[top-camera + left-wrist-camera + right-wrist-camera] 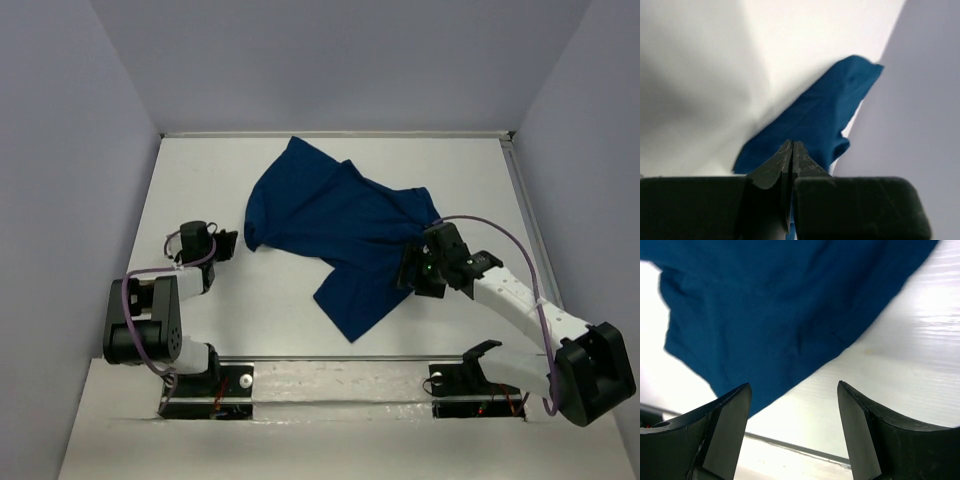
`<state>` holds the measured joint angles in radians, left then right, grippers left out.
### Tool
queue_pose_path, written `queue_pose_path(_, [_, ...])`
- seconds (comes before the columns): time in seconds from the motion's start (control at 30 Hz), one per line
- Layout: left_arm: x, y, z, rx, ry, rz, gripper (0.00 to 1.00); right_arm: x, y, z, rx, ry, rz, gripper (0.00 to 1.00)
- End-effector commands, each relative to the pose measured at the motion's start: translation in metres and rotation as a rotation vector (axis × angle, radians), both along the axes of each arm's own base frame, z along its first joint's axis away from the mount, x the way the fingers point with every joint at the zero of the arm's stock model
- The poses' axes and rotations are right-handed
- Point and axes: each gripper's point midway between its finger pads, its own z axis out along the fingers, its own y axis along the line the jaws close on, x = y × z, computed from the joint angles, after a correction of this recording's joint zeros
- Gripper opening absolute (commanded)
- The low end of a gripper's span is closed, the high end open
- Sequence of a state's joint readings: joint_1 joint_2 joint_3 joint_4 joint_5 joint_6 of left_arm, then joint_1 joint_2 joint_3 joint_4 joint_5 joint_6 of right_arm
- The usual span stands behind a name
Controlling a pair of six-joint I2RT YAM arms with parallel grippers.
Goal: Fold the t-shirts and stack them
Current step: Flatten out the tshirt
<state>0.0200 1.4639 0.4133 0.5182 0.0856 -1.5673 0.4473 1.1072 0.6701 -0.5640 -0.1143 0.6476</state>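
One dark navy t-shirt (330, 215) lies crumpled and spread across the middle of the white table (250, 310), with a flap reaching toward the near edge. My left gripper (228, 246) sits low just left of the shirt's left corner. Its jaws are pressed together, and in the left wrist view the left gripper (792, 142) points at the t-shirt (810, 125) lying beyond its tips. My right gripper (410, 278) hovers at the shirt's right side. In the right wrist view the right gripper (792, 390) stands open and empty over the edge of the t-shirt (770, 305).
Grey walls close in the table on the left, back and right (570, 150). A metal rail (330, 360) runs along the near edge between the arm bases, and that rail (790, 447) also shows under the right fingers.
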Motion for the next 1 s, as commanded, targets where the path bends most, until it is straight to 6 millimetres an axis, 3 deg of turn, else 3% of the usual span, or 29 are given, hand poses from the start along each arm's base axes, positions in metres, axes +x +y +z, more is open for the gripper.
queue_pose_path(0.0, [0.019,0.028,0.045,0.147,-0.108,-0.015,0.00,0.007,-0.028,-0.021,-0.152,0.018,-0.133,0.75])
queue_pose_path(0.17, [0.023,0.055,0.063,0.263,-0.133,-0.038,0.00,0.022,-0.032,-0.033,-0.163,0.027,-0.173,0.70])
queue_pose_path(0.2, [0.022,0.052,0.062,0.270,-0.128,-0.064,0.00,0.023,-0.032,-0.039,-0.175,0.043,-0.173,0.62])
queue_pose_path(0.27, [0.025,0.047,0.060,0.290,-0.113,-0.145,0.00,0.033,-0.034,-0.042,-0.173,0.045,-0.190,0.58])
queue_pose_path(0.37, [0.005,0.031,0.039,0.249,-0.045,-0.211,0.02,0.051,-0.043,-0.049,-0.202,0.039,-0.226,0.40])
queue_pose_path(0.43, [-0.005,0.022,0.034,0.211,-0.045,-0.217,0.20,0.060,-0.051,-0.054,-0.208,0.047,-0.251,0.23])
queue_pose_path(0.47, [-0.015,0.019,0.026,0.194,-0.033,-0.224,0.34,0.067,-0.055,-0.059,-0.209,0.047,-0.254,0.17])
queue_pose_path(0.5, [-0.019,0.014,0.025,0.174,-0.034,-0.236,0.39,0.076,-0.064,-0.059,-0.195,0.042,-0.282,0.03])
queue_pose_path(0.53, [-0.022,0.008,0.023,0.161,-0.031,-0.251,0.41,0.083,-0.069,-0.059,-0.193,0.033,-0.295,0.00])
queue_pose_path(0.6, [-0.029,-0.002,0.020,0.157,-0.023,-0.279,0.49,0.103,-0.090,-0.048,-0.215,-0.022,-0.326,0.00])
queue_pose_path(0.7, [-0.035,-0.016,0.016,0.152,-0.007,-0.311,0.49,0.125,-0.111,-0.019,-0.251,-0.099,-0.360,0.00])
queue_pose_path(0.83, [-0.041,-0.031,0.012,0.077,-0.010,-0.299,0.55,0.130,-0.111,0.002,-0.258,-0.125,-0.330,0.00])
queue_pose_path(0.97, [-0.042,-0.029,0.010,0.003,-0.026,-0.201,0.61,0.121,-0.109,0.000,-0.246,-0.114,-0.314,0.00])
